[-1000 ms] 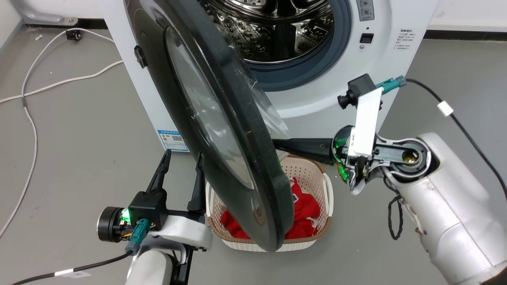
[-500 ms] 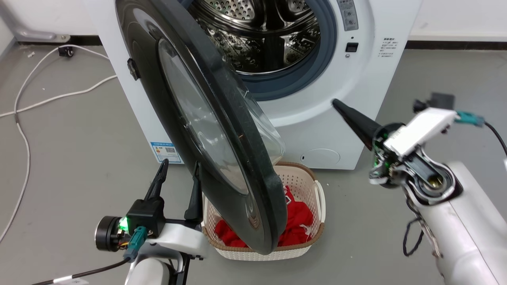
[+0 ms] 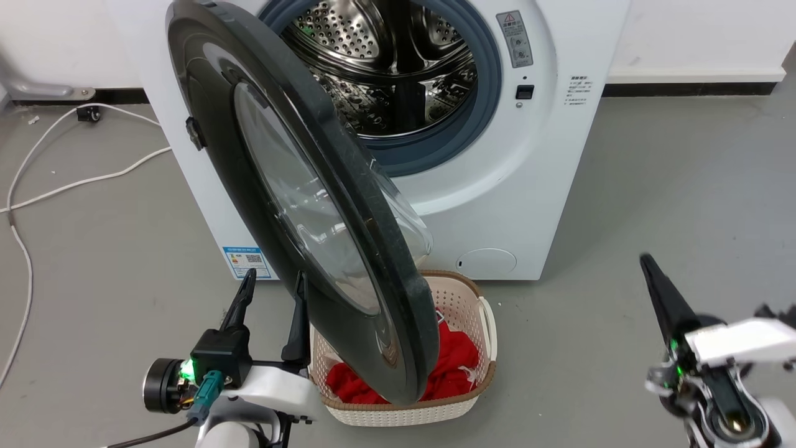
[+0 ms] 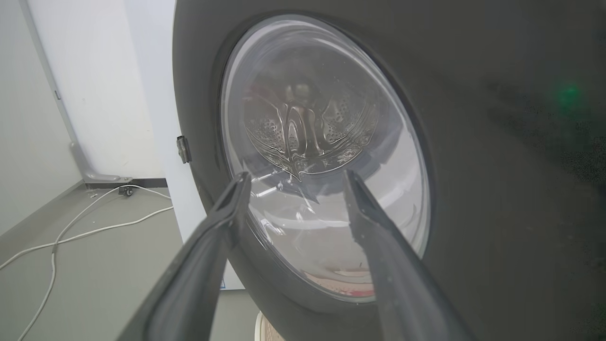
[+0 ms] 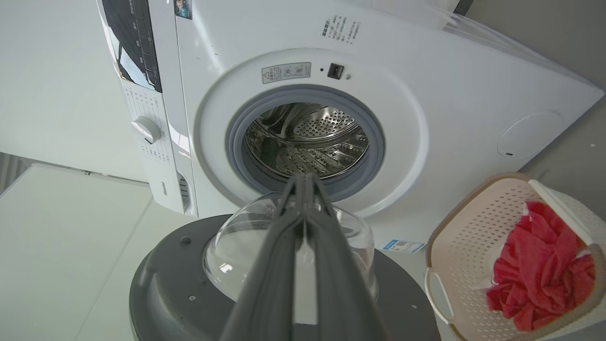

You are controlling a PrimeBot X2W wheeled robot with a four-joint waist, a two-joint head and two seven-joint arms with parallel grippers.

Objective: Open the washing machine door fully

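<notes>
Before the one washing machine (image 3: 547,186), its door (image 3: 280,186) hangs wide over one basket (image 3: 404,412). Left gripper (image 3: 275,275) gapes empty beside the door's rim; right gripper (image 3: 647,261), closed and empty, has open floor (image 3: 653,186) around.

Setting: bare laundry test room, more lab than home. Evidence: one white washing machine (image 3: 547,186) alone on a plain grey floor (image 3: 684,199); blank white wall (image 3: 684,37) with dark skirting (image 3: 684,89); loose white cable (image 3: 93,180) trailing over the floor (not fixed down); plastic basket (image 3: 404,415) of red cloth (image 3: 457,367) in front.
</notes>
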